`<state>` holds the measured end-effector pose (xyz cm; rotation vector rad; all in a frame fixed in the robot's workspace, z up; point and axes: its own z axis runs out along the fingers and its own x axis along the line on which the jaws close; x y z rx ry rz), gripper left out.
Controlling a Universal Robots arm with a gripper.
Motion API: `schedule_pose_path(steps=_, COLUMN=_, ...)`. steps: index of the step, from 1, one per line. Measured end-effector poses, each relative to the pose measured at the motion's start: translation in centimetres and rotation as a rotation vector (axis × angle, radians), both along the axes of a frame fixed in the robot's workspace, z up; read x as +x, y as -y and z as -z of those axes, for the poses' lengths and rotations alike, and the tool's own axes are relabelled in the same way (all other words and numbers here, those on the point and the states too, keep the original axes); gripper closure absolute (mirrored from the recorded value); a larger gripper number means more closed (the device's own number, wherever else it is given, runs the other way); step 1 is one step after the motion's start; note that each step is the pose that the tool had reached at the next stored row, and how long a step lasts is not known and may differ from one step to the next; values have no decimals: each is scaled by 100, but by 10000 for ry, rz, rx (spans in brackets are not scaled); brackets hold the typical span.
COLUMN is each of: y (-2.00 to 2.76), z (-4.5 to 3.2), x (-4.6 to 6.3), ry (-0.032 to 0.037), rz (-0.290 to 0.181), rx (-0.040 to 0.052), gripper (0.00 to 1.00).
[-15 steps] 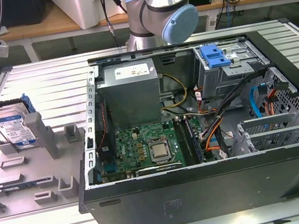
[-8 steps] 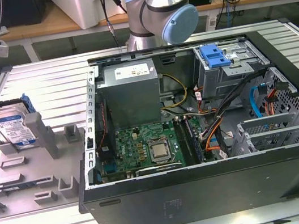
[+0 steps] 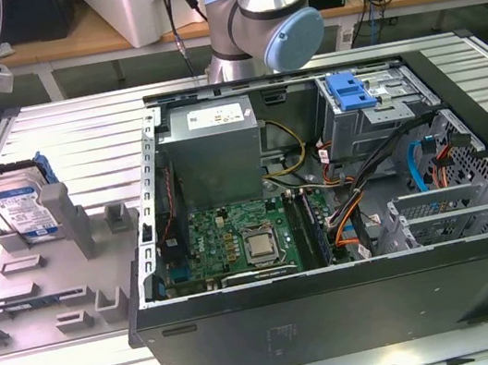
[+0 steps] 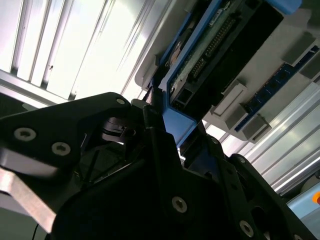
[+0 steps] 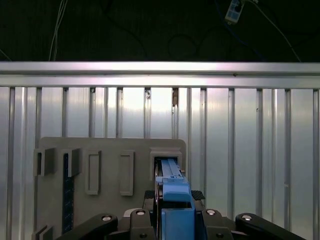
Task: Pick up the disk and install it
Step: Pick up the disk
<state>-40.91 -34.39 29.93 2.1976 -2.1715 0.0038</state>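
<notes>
Disk (image 3: pixel 25 208), upright at corner slot of holder (image 3: pixel 45 281), clamped by its blue carrier between jaws of gripper (image 5: pixel 173 196): could be wedged against slot walls or dropped if tilted.

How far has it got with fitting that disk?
Nothing finished yet. In hand: the gripper clasps the disk by its blue edge, at the grey holder on the exterior view's left. Left: the disk is not yet in the computer case.
</notes>
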Motion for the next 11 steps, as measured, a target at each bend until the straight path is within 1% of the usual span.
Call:
schedule_pose_path(steps=5, y=0, z=-27, x=0, ry=0, rz=0, rx=-1, gripper=63)
schedule_pose_path(steps=11, y=1, z=-29, x=0, ry=-1, rz=0, rx=-5, gripper=63)
